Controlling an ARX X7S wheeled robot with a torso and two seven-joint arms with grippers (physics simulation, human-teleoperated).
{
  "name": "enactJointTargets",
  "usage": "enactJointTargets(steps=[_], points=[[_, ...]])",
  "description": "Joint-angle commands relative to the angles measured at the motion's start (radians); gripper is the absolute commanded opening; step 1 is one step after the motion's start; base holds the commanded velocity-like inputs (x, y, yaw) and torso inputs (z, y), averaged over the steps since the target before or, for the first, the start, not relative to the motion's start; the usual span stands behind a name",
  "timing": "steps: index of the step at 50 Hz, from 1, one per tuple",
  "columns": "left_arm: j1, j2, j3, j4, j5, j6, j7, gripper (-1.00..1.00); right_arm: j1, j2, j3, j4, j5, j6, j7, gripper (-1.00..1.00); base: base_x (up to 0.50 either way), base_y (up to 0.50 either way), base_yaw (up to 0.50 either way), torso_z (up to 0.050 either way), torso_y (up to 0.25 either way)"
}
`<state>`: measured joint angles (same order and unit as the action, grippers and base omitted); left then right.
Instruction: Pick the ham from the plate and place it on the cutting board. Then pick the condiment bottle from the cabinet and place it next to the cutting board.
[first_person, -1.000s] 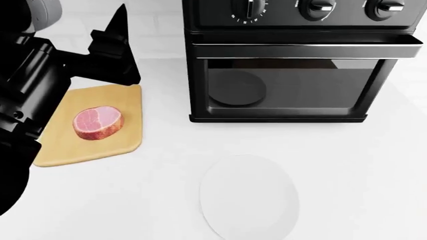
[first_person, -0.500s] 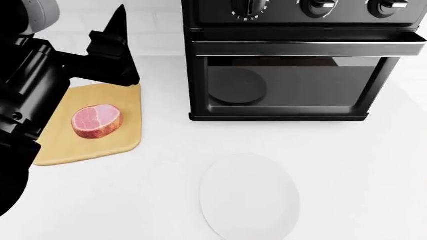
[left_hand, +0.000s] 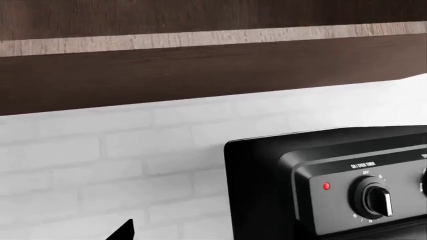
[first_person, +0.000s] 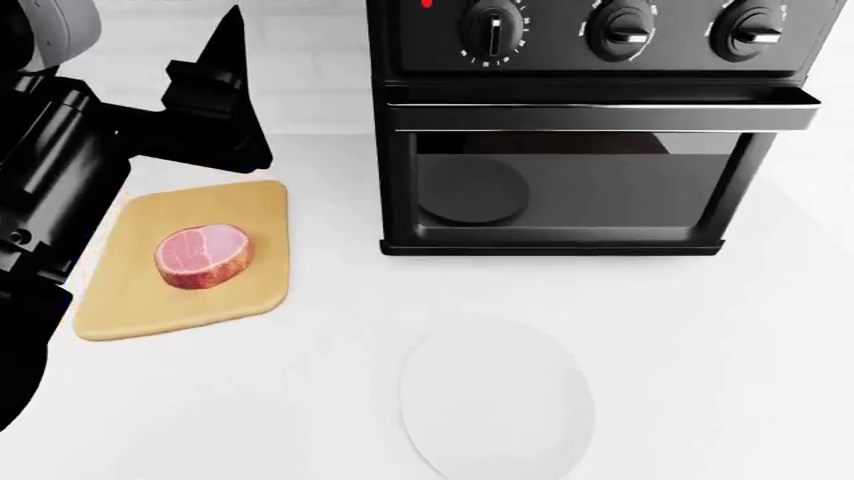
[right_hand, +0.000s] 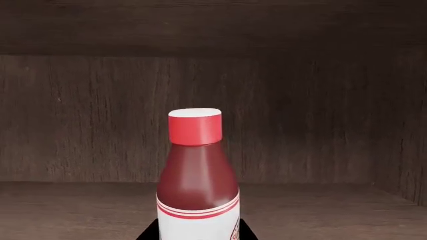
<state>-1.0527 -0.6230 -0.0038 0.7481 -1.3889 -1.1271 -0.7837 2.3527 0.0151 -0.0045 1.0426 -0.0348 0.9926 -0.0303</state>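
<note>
The ham (first_person: 204, 256), a pink round slice with a reddish rind, lies on the tan cutting board (first_person: 147, 310) at the left of the counter. Nearer the front, the white plate (first_person: 497, 398) is bare. My left gripper (first_person: 227, 60) hovers above the board's far edge, open and holding nothing. Only one dark fingertip (left_hand: 124, 231) shows in the left wrist view. Inside the dark wooden cabinet (right_hand: 320, 125) stands the condiment bottle (right_hand: 198, 170), with a red cap, dark red sauce and a white label. My right gripper (right_hand: 198, 229) is shut on its label, with a black finger pressed on each side.
A black toaster oven (first_person: 587, 170) with several knobs stands at the back of the white counter, right of the board. A white brick wall (left_hand: 100, 165) runs behind it under the cabinet. The cabinet's shelf floor (right_hand: 67, 210) and right side wall surround the bottle.
The head view has tilted up a little, so the oven, board and plate sit lower in frame and more of the knobs show. The ham stays on the board.
</note>
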Motion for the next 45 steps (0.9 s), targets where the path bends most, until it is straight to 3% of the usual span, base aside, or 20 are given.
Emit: enactJointTargets(steps=[1, 14, 38, 45], points=[[0.001, -0.003, 0.001, -0.002, -0.003, 0.007, -0.001, 1.00, 0.003, -0.004, -0.003, -0.027, -0.003, 0.007, -0.022, -1.00, 0.00, 0.00, 0.00, 0.000, 0.250], [-0.009, -0.007, 0.005, -0.001, -0.016, 0.010, -0.016, 1.00, 0.003, -0.008, -0.004, -0.056, 0.009, 0.009, -0.039, -1.00, 0.00, 0.00, 0.00, 0.000, 0.019], [-0.008, -0.019, 0.010, 0.001, -0.030, 0.018, -0.027, 1.00, 0.003, -0.013, -0.016, -0.088, 0.004, 0.033, -0.076, -1.00, -0.50, 0.03, 0.00, 0.000, 0.000], [-0.002, -0.021, 0.010, 0.000, -0.025, 0.023, -0.024, 1.00, 0.003, -0.014, -0.037, -0.118, -0.014, 0.073, -0.123, -1.00, -0.13, 0.00, 0.00, 0.000, 0.000]])
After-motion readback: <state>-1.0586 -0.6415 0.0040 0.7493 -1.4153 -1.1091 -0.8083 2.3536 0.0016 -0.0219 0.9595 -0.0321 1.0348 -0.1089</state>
